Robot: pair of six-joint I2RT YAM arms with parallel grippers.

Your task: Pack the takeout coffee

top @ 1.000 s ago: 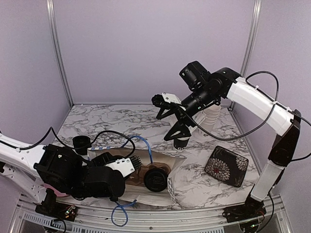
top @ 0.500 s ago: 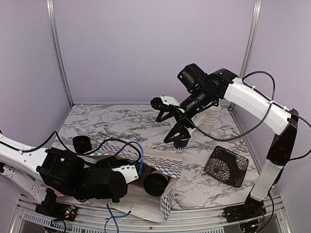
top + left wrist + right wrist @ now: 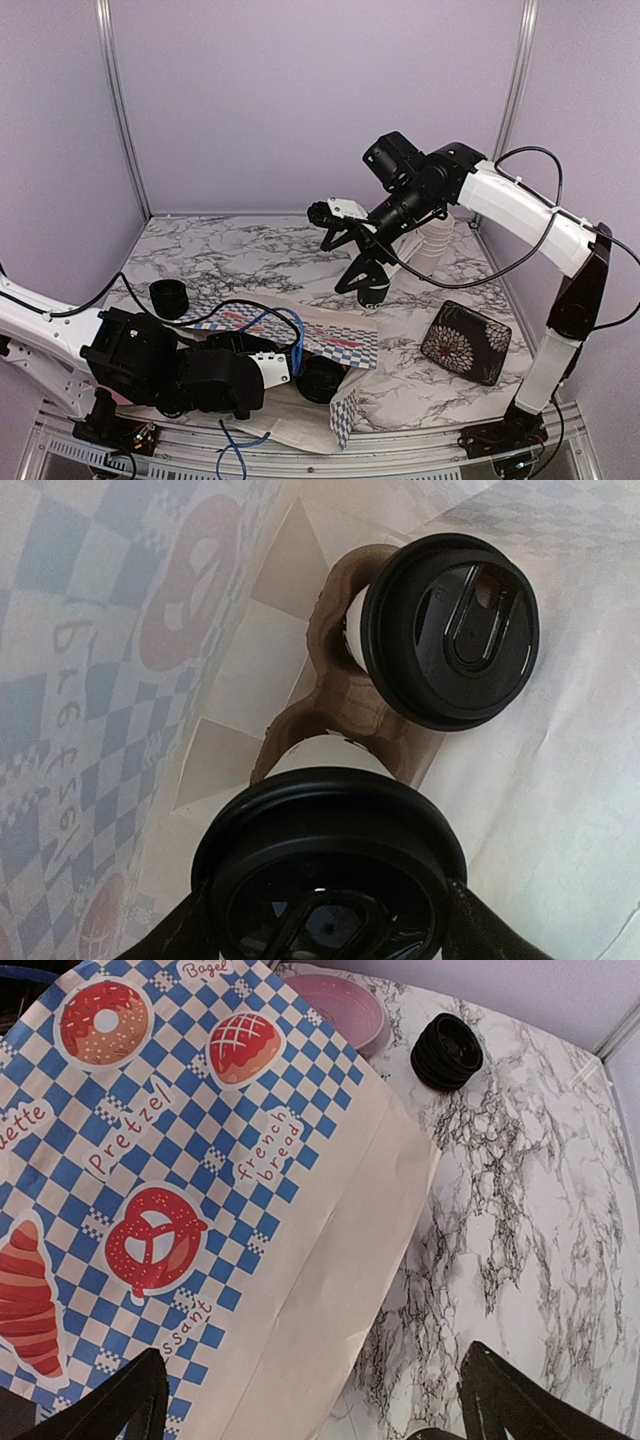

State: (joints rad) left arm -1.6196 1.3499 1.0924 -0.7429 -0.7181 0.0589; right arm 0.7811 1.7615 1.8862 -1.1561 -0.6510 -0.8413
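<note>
Two white coffee cups with black lids sit in a brown pulp carrier (image 3: 335,695) that lies inside the blue-checked paper bag (image 3: 335,338). My left gripper (image 3: 330,925) is inside the bag, its fingers (image 3: 185,930) pressed against both sides of the near cup's lid (image 3: 330,860). The far cup (image 3: 450,630) sits free in the carrier. From above, only one lid (image 3: 320,378) shows at the bag's mouth. My right gripper (image 3: 345,255) hangs open and empty above the table, over the bag's edge (image 3: 300,1290). Another cup (image 3: 376,292) stands under it, partly hidden.
A low stack of black rings (image 3: 168,296) stands left of the bag; it also shows in the right wrist view (image 3: 447,1052), next to a pink plate (image 3: 345,1005). A stack of white cups (image 3: 432,240) stands at the back right. A flowered black pouch (image 3: 465,342) lies at the right.
The bag's upper side has sagged over the carrier behind my left gripper. My left gripper has moved a little right, deeper in. The right gripper has barely moved.
</note>
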